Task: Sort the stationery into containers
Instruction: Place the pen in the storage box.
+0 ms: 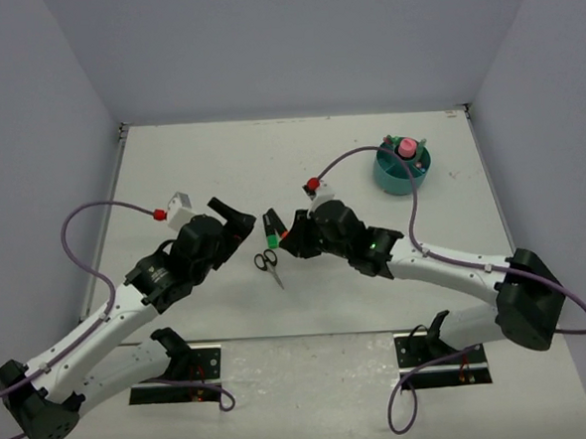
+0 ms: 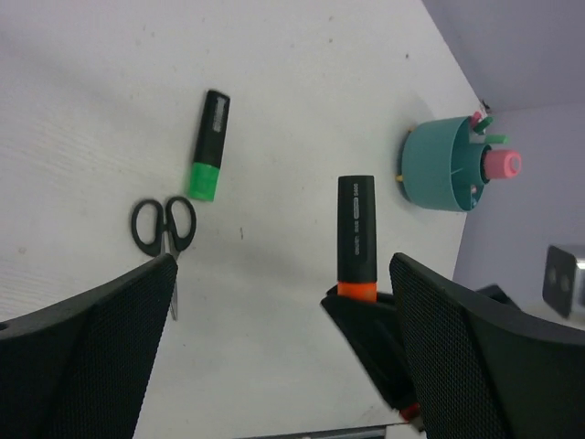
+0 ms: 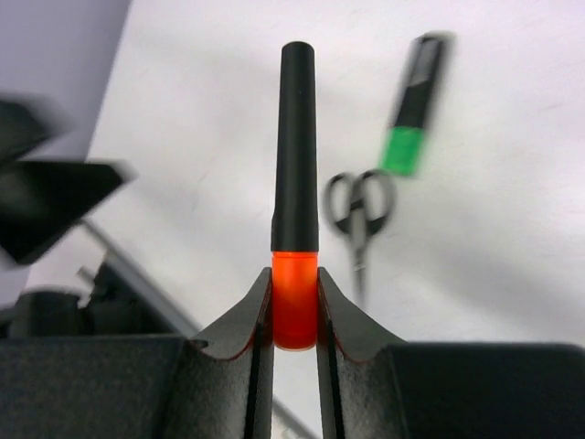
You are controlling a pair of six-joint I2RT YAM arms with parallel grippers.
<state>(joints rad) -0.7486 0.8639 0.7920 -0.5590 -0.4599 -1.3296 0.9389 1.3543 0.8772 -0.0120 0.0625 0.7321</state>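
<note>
Orange highlighter [image 3: 296,165]: held in my right gripper [image 3: 294,283], black barrel pointing away from my wrist; I cannot tell whether it touches the table [image 1: 220,164]
Grip point: both right fingers [image 3: 245,322] are pressed against the orange cap end, one on each side, and the barrel is free
Right gripper state: closed on the orange highlighter
Left gripper [image 2: 281,265]: spread wide and holding nothing; it faces the held highlighter from the other side, and in the left wrist view the barrel shows between the two fingers [image 2: 91,366] but apart from both
Green highlighter [image 2: 208,146]: lying flat on the table, green cap end towards the scissors, near them but not touching
Scissors [image 2: 163,229]: black handles, lying flat on the table near my two grippers; blades partly hidden behind my left finger in the left wrist view
Teal organizer [image 1: 404,168]: upright at the far right of the table, well apart from both grippers
Pink-capped bottle [image 1: 406,148]: upright inside the organizer, near its middle
Other contents: green and pink tips [image 2: 480,121] rise above the organizer's rim; which compartments they sit in I cannot tell
</note>
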